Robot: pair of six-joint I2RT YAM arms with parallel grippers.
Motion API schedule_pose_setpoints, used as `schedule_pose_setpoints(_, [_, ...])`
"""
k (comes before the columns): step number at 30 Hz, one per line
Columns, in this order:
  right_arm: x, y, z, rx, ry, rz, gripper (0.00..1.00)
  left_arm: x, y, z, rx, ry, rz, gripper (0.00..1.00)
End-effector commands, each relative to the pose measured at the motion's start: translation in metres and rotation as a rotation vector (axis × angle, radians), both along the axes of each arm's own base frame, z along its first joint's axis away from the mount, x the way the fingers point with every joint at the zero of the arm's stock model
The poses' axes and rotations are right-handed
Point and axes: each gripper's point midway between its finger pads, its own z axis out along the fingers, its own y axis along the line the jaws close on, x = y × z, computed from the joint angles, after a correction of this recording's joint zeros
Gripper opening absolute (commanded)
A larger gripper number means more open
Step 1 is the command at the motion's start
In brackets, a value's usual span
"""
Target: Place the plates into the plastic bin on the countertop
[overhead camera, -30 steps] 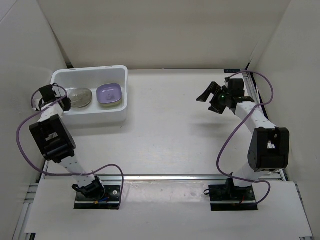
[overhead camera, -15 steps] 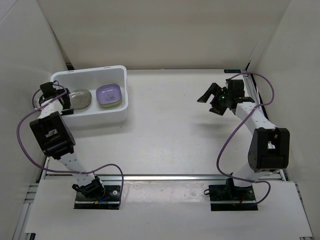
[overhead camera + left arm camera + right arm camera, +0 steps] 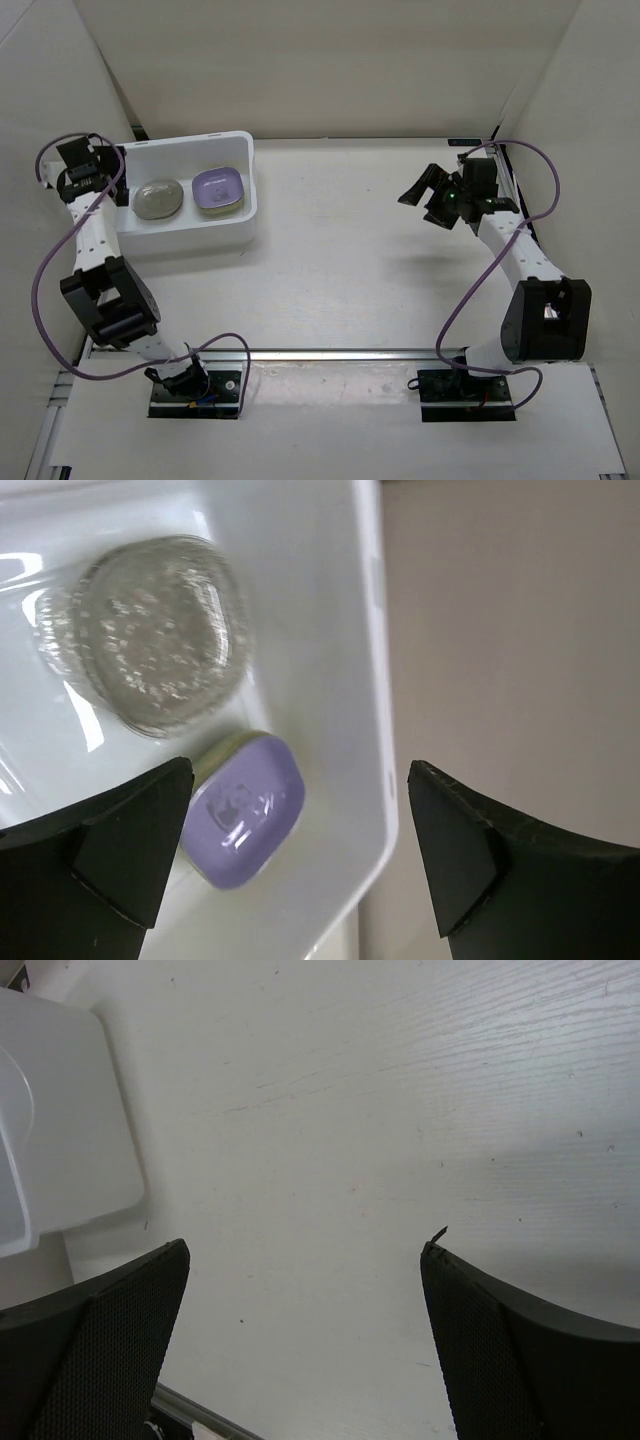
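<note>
The white plastic bin stands at the countertop's far left. Inside it a translucent greyish plate lies left of a purple plate. My left gripper hovers open over the bin's left edge and holds nothing. From the left wrist, the greyish plate and the purple plate lie below the left gripper, and a pale green rim shows under the purple one. My right gripper hangs open above the countertop at the right, with nothing between its fingers.
White walls enclose the countertop on three sides. A metal rail runs along the near edge by the arm bases. The bin's corner shows at the left of the right wrist view, over bare countertop.
My left gripper opened, let go of the greyish plate in the bin, and drew back up and to the far left. The right arm shifted only slightly.
</note>
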Motion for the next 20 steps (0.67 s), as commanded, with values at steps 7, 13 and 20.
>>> schedule_pose_setpoints(7, [-0.001, -0.002, 0.027, -0.043, -0.099, 0.062, 0.99, -0.038, -0.078, 0.103, 0.390, -0.076, -0.213, 0.99])
schedule_pose_setpoints(13, [0.004, 0.003, 0.023, -0.023, -0.116, 0.087, 0.99, -0.026, -0.219, 0.069, 0.759, 0.082, -0.709, 0.99])
schedule_pose_setpoints(20, [0.000, 0.002, 0.012, -0.054, -0.089, 0.094, 0.99, -0.042, -0.254, 0.039, 0.885, 0.187, -0.758, 0.99])
